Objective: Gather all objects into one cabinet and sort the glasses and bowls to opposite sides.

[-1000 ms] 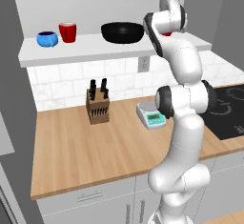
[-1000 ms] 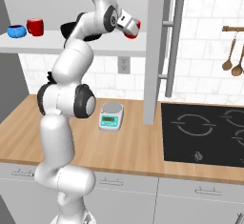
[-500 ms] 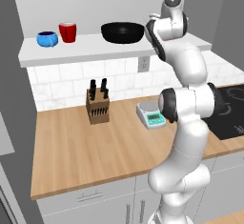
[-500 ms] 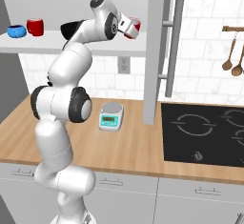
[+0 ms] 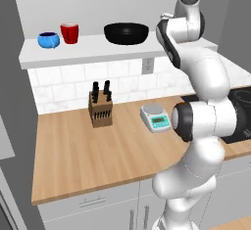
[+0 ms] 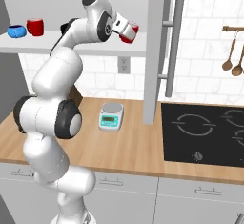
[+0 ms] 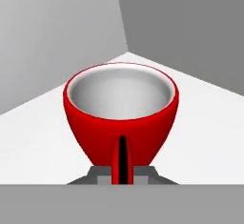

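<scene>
My gripper (image 6: 127, 28) is shut on a red cup (image 6: 130, 32) and holds it just above the right end of the cabinet shelf (image 6: 95, 50). In the hand view this cup (image 7: 121, 108) hangs over the pale shelf board (image 7: 205, 132), rim up, facing the cabinet's back corner. The other red cup (image 5: 69, 32) stands at the shelf's left end beside the small blue bowl (image 5: 48, 40). The wide black bowl (image 5: 126, 33) sits mid-shelf, left of my arm. In the right base view the blue bowl (image 6: 16, 30) and red cup (image 6: 35, 26) show far left.
A knife block (image 5: 99, 107) and a white scale (image 5: 157, 117) stand on the wooden counter below. A tall grey panel (image 6: 155, 51) with a metal bar handle (image 6: 175, 42) closes the shelf's right end. Beyond it lie the hob (image 6: 205, 132) and hanging spoons (image 6: 233, 58).
The arm's upper links have swung to the right while the cup stays in the gripper near the shelf's right end, a little lower than before. The other objects have not moved.
</scene>
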